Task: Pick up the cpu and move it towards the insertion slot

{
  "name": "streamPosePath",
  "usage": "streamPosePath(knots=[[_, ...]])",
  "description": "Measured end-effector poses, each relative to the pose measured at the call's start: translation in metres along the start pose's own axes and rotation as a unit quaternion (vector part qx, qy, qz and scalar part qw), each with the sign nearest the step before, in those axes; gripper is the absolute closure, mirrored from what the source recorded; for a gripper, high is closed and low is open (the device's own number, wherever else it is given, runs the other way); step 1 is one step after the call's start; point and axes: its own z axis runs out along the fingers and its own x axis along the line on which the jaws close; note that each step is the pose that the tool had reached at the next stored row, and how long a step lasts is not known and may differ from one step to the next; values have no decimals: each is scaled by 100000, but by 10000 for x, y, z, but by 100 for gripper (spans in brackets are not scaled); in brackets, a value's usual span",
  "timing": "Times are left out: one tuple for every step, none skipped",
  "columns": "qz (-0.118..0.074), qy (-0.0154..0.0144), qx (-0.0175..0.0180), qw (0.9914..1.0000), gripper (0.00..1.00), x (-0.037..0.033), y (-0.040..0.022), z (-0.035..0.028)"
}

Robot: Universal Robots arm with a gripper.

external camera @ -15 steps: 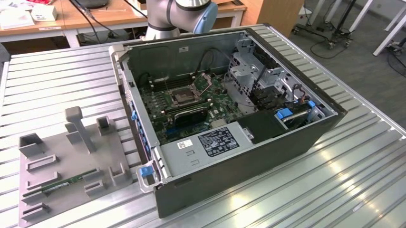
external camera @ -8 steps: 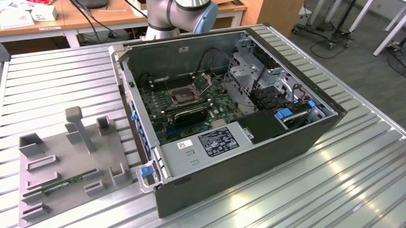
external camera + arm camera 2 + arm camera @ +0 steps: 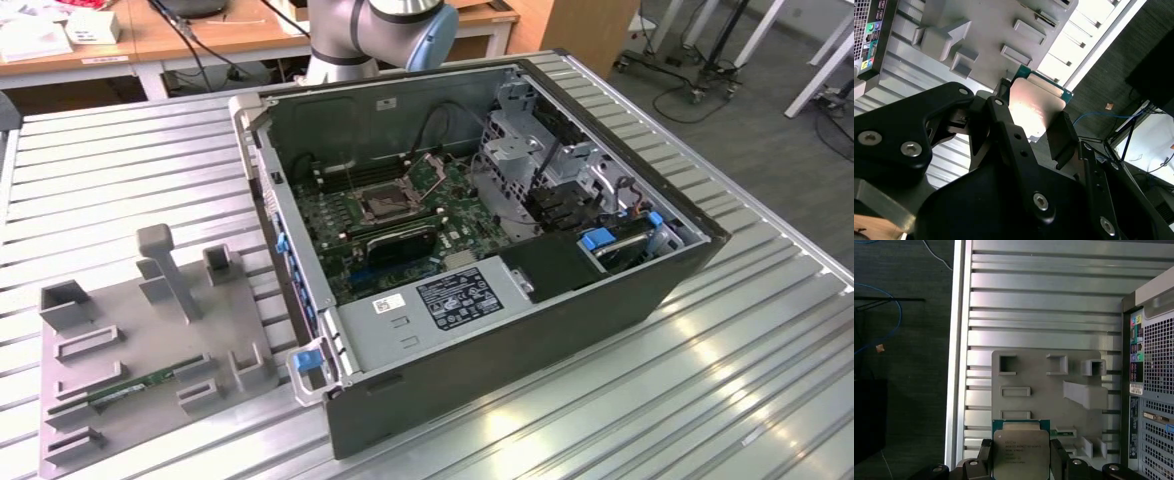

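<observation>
Silvery metal cpu (image 3: 1020, 450): light, stiff, probably fragile; my tool (image 3: 1022, 462) clamps its two opposite edges.

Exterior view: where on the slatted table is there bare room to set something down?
Bare slats: at the exterior view's right of the computer case, and at its left beyond the grey fixture plate. Crowded: the plate's blocks and the case's inside around the insertion slot. The gripper clamps the cpu.
</observation>
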Motion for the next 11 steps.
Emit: streamPosePath(knots=[[-1, 4, 85, 100000, 46, -1, 0, 0], [3, 3, 83, 100000, 46, -1, 1, 0], [8, 1, 84, 100000, 46, -2, 1, 0], [7, -2, 81, 100000, 46, -4, 1, 0], [2, 0, 83, 100000, 46, -8, 0, 0], [-1, 2, 83, 100000, 46, -11, 0, 0], [4, 5, 85, 100000, 46, -14, 0, 0], [2, 0, 82, 100000, 46, -19, 0, 0], [2, 2, 83, 100000, 46, -24, 0, 0], [2, 4, 83, 100000, 46, -28, 0, 0], [2, 0, 82, 100000, 46, -31, 0, 0]])
